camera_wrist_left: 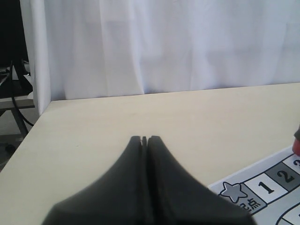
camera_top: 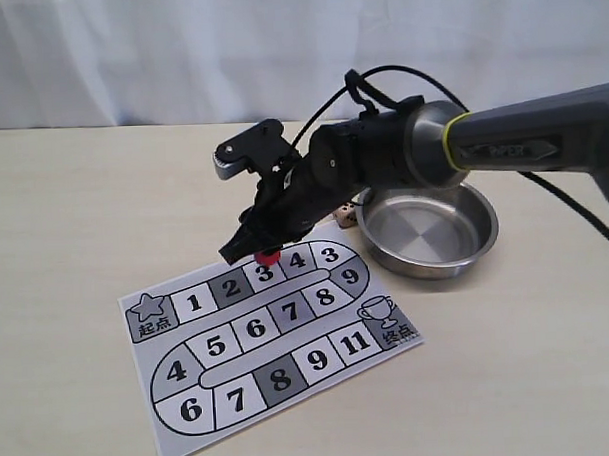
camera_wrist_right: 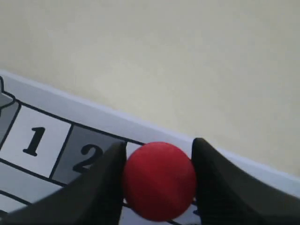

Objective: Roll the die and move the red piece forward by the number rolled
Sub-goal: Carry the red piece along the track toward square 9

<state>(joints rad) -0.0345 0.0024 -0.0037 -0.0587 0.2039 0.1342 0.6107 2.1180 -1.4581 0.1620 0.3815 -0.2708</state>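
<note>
Pale matte desk (camera_top: pixel 74 226) below, and my right gripper (camera_wrist_right: pixel 159 144) is clamped on the smooth, round-topped red piece (camera_wrist_right: pixel 159 183) at the flat paper board's (camera_top: pixel 319 363) square 3. Just behind that gripper sits the wooden die (camera_top: pixel 344 217), beside the shiny steel bowl (camera_top: pixel 430 234). My left gripper (camera_wrist_left: pixel 144 139) is pressed together.

The right arm (camera_top: pixel 502 141) is reaching in from the right of the exterior view and across the middle, with its wrist bending downward. The right gripper (camera_top: pixel 253 248) is pointing down, its two fingers (camera_wrist_right: pixel 105 187) pressing on either side of the red piece (camera_wrist_right: pixel 159 180). The left gripper (camera_wrist_left: pixel 144 139) is held high with its fingers pressed together.
</note>
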